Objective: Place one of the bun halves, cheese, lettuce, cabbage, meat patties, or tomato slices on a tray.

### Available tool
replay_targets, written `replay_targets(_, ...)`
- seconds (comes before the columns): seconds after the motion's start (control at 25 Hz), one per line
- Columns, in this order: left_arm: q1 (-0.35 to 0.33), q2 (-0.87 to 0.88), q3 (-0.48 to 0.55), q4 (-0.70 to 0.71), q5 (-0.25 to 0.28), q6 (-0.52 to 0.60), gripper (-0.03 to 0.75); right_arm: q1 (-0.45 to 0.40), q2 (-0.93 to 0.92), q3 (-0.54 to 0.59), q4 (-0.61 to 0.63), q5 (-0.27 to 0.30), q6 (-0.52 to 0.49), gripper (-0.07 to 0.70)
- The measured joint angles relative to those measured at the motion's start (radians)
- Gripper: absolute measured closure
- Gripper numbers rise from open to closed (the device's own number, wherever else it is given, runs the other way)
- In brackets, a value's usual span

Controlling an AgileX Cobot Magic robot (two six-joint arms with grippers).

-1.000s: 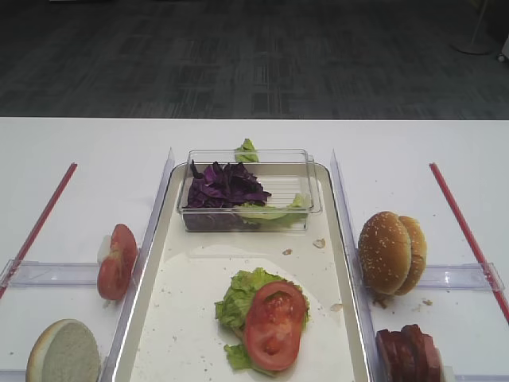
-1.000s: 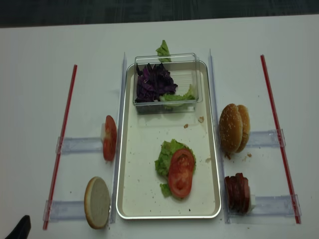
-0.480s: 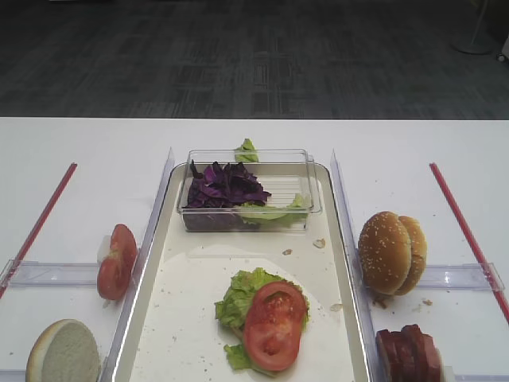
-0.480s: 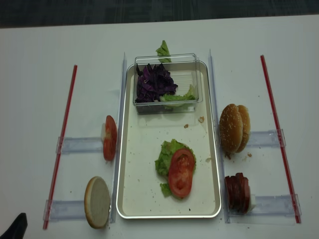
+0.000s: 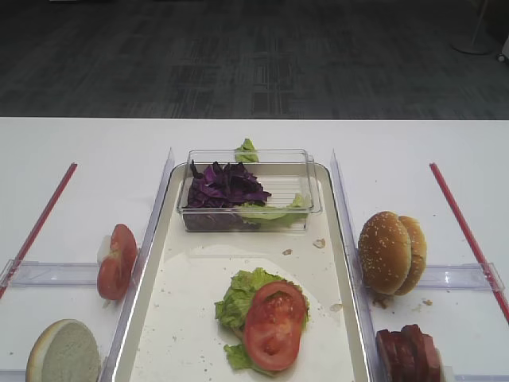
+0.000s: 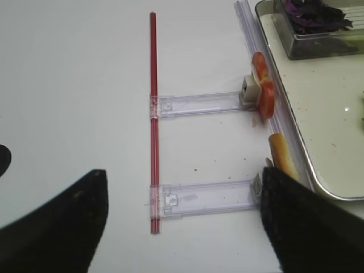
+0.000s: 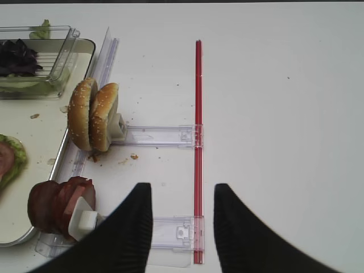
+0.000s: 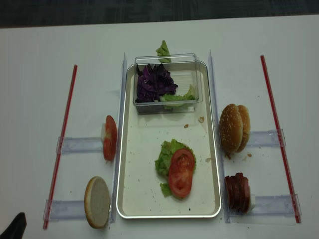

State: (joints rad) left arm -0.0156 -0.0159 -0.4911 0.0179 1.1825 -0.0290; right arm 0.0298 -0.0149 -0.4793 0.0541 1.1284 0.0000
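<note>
The metal tray [image 5: 149,267] lies mid-table. On its floor a tomato slice [image 5: 273,325] rests on lettuce [image 5: 237,296]. More tomato slices [image 6: 263,91] stand on a rack left of the tray, near the pale bun half [image 8: 97,201]. Sesame bun halves [image 7: 92,115] and meat patties [image 7: 60,203] stand on racks to the right. Cabbage [image 5: 225,185] fills a clear box. Cheese is out of view. My left gripper [image 6: 182,182] hovers wide open over the near left rack, holding nothing. My right gripper [image 7: 182,196] is open and empty over the near right rack.
The clear box [image 5: 312,199] sits across the tray's far end, with a lettuce leaf [image 5: 247,150] behind it. Red strips [image 5: 38,223] [image 5: 465,231] and clear plastic racks [image 6: 199,104] flank the tray. Crumbs dot the tray floor.
The dark tip of my left gripper has slipped slightly further into the bottom-left corner of the overhead view. The food has not moved.
</note>
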Motion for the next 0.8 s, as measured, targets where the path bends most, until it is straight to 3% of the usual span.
replay_targets(0.8, 0.000, 0.000, 0.000, 0.000, 0.000, -0.002, 0.204, 0.000, 0.000, 0.000, 0.000, 0.000, 0.000, 0.330)
